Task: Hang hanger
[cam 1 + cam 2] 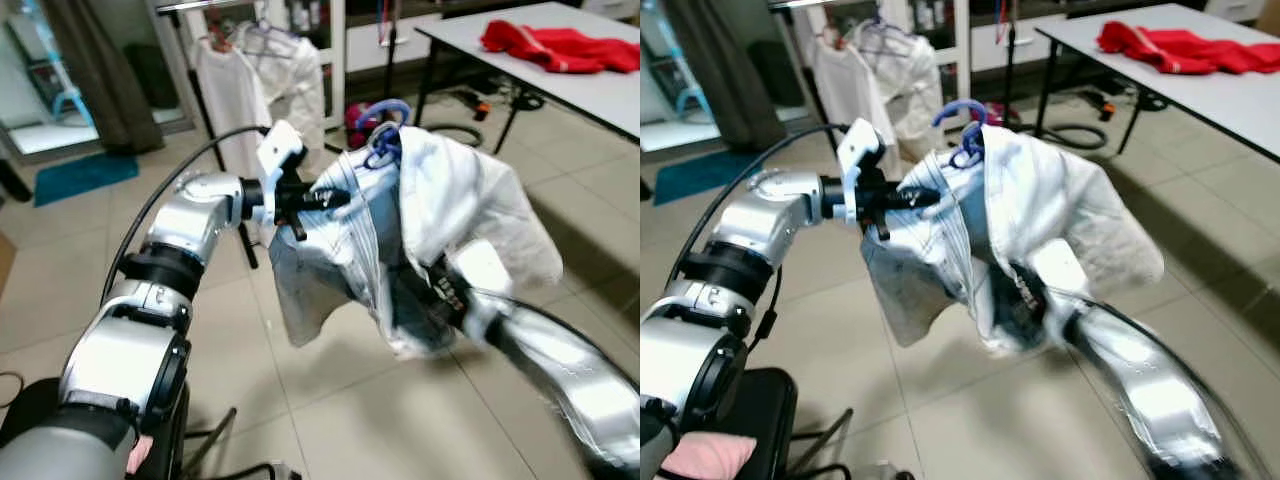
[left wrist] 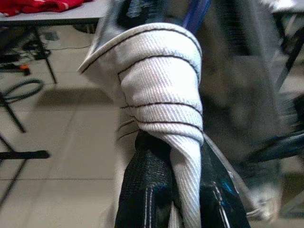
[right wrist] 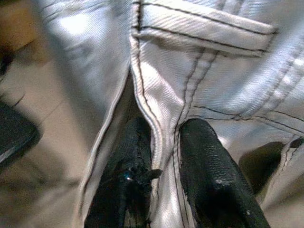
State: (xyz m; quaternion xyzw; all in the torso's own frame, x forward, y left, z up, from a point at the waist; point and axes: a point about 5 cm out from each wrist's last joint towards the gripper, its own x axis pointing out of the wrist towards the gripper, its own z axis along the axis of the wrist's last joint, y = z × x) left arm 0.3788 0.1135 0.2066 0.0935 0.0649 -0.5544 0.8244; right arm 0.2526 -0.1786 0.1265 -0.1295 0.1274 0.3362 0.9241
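One blue hanger [image 1: 385,135] carries a white garment [image 1: 420,230] held up mid-air between both arms. The left gripper [image 2: 176,199] pinches a fold at its nine o'clock side; the right gripper [image 3: 164,190] clamps a seam, seemingly underneath. At one o'clock, a red cloth [image 1: 560,45] lies on the bench [image 1: 600,95].

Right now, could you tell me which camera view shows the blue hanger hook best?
The right eye view: the blue hanger hook stands whole above the white garment, against the cabinet and the pink vacuum cleaner. The left eye view shows it too, against a similarly cluttered background. The left wrist view catches a blurred blue strip of the hanger behind the cloth.
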